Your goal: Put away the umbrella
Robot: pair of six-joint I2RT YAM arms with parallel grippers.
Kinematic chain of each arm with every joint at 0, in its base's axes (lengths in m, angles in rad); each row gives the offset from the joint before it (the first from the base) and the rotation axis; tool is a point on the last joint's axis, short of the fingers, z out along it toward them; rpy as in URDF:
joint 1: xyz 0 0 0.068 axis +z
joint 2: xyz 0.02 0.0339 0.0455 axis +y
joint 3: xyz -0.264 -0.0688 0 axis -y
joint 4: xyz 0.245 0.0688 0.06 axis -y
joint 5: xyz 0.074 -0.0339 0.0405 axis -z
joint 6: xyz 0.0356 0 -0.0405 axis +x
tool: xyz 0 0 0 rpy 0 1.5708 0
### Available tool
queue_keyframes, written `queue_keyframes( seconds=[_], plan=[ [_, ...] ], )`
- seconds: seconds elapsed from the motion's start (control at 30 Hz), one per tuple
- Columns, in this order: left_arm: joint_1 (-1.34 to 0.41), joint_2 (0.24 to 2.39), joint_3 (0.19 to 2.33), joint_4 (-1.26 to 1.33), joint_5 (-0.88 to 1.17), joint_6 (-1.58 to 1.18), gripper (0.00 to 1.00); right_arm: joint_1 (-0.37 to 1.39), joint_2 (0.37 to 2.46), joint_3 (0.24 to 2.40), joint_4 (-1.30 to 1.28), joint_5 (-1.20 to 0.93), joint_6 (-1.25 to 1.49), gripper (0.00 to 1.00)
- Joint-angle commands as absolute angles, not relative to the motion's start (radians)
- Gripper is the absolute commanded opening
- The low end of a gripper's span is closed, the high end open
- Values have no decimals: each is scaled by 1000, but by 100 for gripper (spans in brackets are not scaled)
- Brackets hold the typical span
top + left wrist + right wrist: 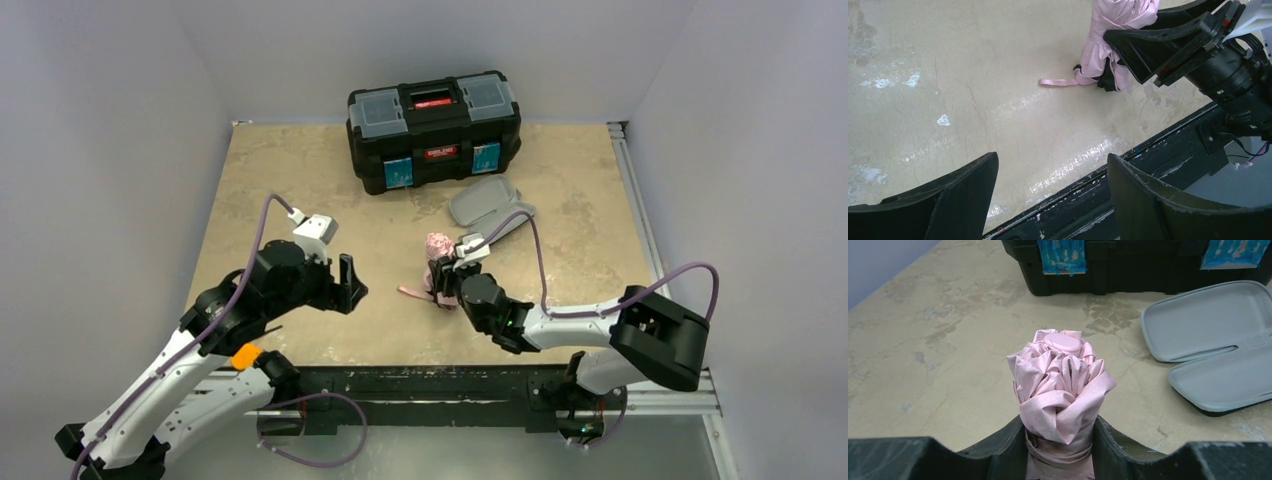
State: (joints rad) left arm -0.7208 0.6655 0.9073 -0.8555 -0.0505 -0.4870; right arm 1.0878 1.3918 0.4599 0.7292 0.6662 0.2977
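Right pincer [1059, 452] clamped on the folded pink umbrella [1060, 385], stood on end on the surface [300, 180] near the open grey case [1208, 340]; left pincer [1050, 165] apart, empty; stowing not yet done.

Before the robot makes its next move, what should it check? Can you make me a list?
1. Right gripper clamped on the umbrella: ok.
2. Umbrella folded up: ok, though its fabric is bunched.
3. Left gripper open and empty: ok.
4. Grey case lying open: ok.
5. Wrist strap tucked in: not ok, it trails loose on the table.
6. Toolbox latches undone: cannot tell; its lid is shut.
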Motion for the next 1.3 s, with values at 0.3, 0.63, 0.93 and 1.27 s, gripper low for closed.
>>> queue_keyframes(
  seconds=[0.3, 0.63, 0.93, 1.27],
  plan=[
    [-717, 887, 1021, -753, -82, -559, 79, 934, 1017, 771, 348, 628, 274, 0],
    [-717, 1014, 1190, -497, 368, -355, 91, 638, 900, 872, 339, -270, 440, 0],
    [-705, 1021, 1296, -387, 483, -326, 97, 633, 913, 955, 487, -514, 622, 0],
    [-704, 1015, 1247, -258, 584, -363, 96, 633, 961, 969, 653, -593, 776, 0]
  ],
)
